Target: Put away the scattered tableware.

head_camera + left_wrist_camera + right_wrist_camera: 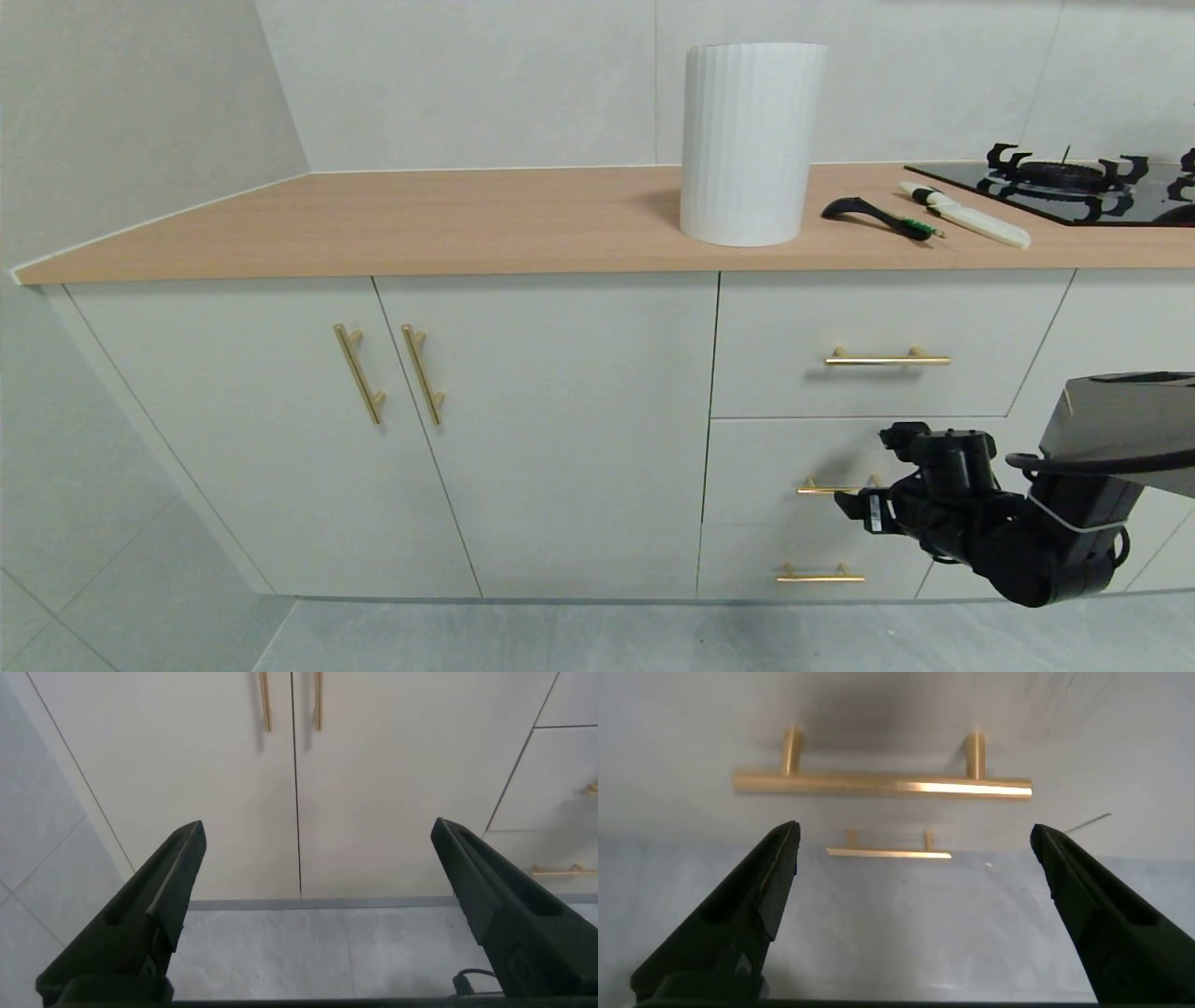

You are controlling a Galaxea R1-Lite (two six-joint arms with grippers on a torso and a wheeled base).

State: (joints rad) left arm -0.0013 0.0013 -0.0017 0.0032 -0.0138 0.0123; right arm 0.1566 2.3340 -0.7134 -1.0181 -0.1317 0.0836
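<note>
Head view: black utensil [878, 217] and white knife [966, 217] on countertop [467, 219] beside white canister [747, 140]; hob [1074, 187] cut off at edge. Right gripper [915, 835] spread before drawer handle [882, 786], partly hiding it. Left gripper [318, 831] spread, facing cabinet doors [392, 784].

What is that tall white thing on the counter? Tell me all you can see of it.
The white container is a tall cylinder with fine vertical ribs, matte, perhaps ceramic or plastic. It stands upright on the wooden countertop, touching nothing else; the black utensil lies apart on its right. Its inside is hidden.
</note>
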